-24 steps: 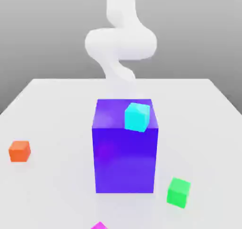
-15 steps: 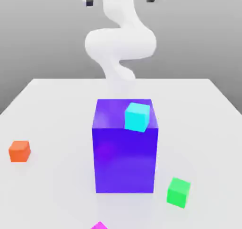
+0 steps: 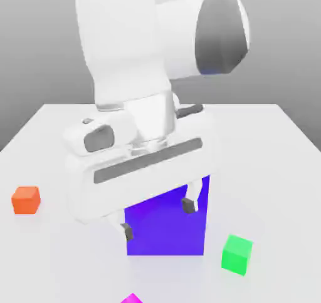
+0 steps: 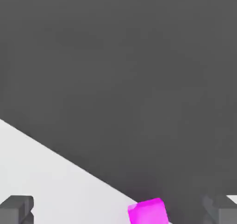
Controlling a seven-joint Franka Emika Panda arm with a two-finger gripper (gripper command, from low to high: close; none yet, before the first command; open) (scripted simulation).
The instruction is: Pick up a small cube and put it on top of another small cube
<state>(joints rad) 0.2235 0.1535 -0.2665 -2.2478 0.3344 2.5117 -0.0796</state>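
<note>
Your pincer (image 3: 158, 220) hangs wide apart above the bench (image 3: 276, 145), with the magenta cube (image 3: 131, 299) near the bench's edge.

Exterior view: faces glossy white robot arm (image 3: 122, 45) across smooth white table (image 3: 276, 170), angled down. Hand view: nearer, downward; shares small plain magenta cube (image 3: 131, 299), exterior's six o'clock.

White rounded arm, dark grey oval cap.

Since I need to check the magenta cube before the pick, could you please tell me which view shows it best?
The hand view: more of the magenta cube appears there. The exterior view catches just its tip at the frame's edge.
</note>
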